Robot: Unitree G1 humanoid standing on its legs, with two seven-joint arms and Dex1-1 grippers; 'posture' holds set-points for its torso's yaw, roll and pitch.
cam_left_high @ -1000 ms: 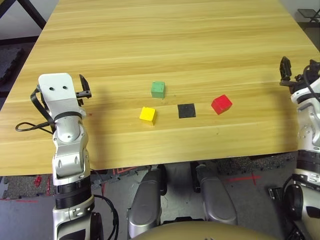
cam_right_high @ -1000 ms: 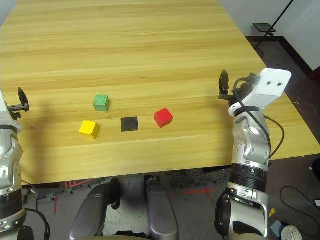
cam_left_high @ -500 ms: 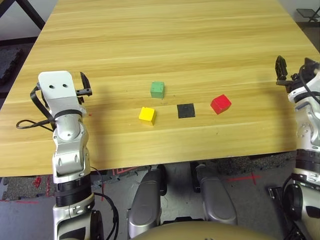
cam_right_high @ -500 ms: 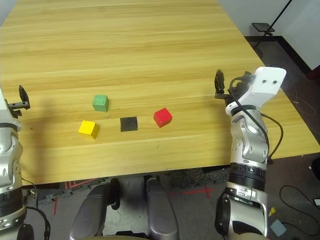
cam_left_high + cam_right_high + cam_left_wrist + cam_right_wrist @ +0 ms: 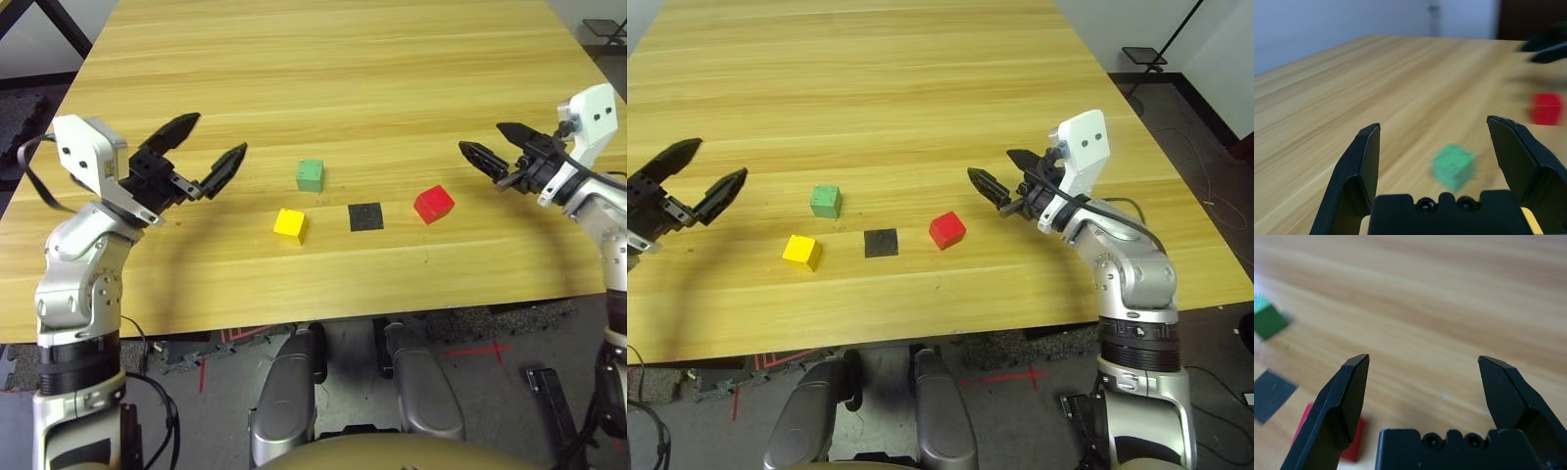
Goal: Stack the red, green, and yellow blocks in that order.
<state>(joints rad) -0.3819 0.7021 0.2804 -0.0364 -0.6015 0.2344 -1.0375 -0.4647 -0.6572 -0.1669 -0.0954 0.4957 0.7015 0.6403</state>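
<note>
I am looking over a wooden table [image 5: 343, 88] with both arms hovering above it; my left gripper [image 5: 214, 149] is spreading its fingers wide and gripping nothing, its tips pointing toward the green block [image 5: 310, 174], which is sitting well ahead of them; the yellow block [image 5: 289, 224] is lying near the green one, off to the side of those tips; my right gripper [image 5: 485, 145] is likewise gaping wide and empty, its fingertips hanging just beyond the red block [image 5: 433, 204], which is resting on the table close to one finger; a black square patch [image 5: 365, 216] is lying between the red and yellow blocks; all three blocks are sitting apart, none stacked.
</note>
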